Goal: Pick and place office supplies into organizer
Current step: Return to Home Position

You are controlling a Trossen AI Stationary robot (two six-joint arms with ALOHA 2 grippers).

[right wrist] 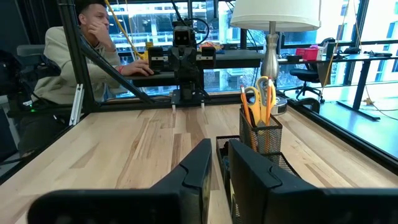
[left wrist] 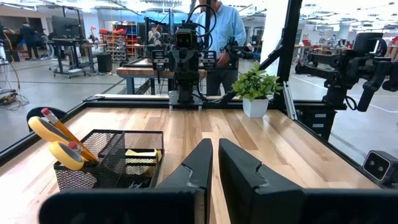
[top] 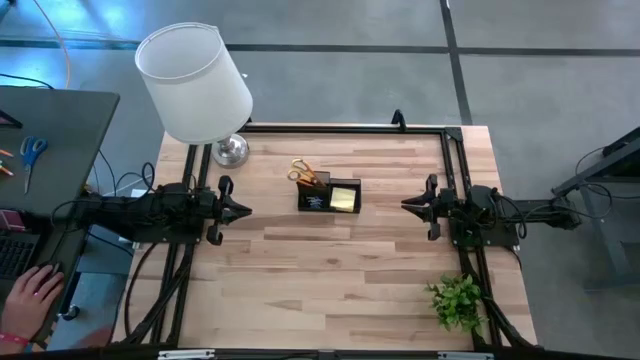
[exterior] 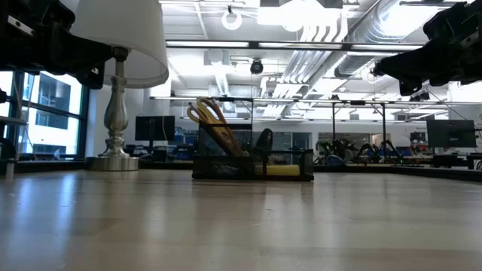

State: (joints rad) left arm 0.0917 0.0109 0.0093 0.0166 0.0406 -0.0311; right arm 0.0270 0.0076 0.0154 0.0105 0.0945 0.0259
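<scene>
The black mesh organizer stands on the table's middle, toward the far side. Its taller compartment holds yellow-handled scissors and an orange pencil, standing handles up. A yellow sticky-note pad lies in the lower compartment. In the low view the organizer shows the scissors sticking out of its top. My left gripper hovers shut to the organizer's left. My right gripper hovers slightly open to its right. Both point at it and touch nothing.
A white-shaded lamp stands by its silver base at the far left corner. A small green plant sits near the right near corner. A person's hand rests at a side desk where blue scissors lie.
</scene>
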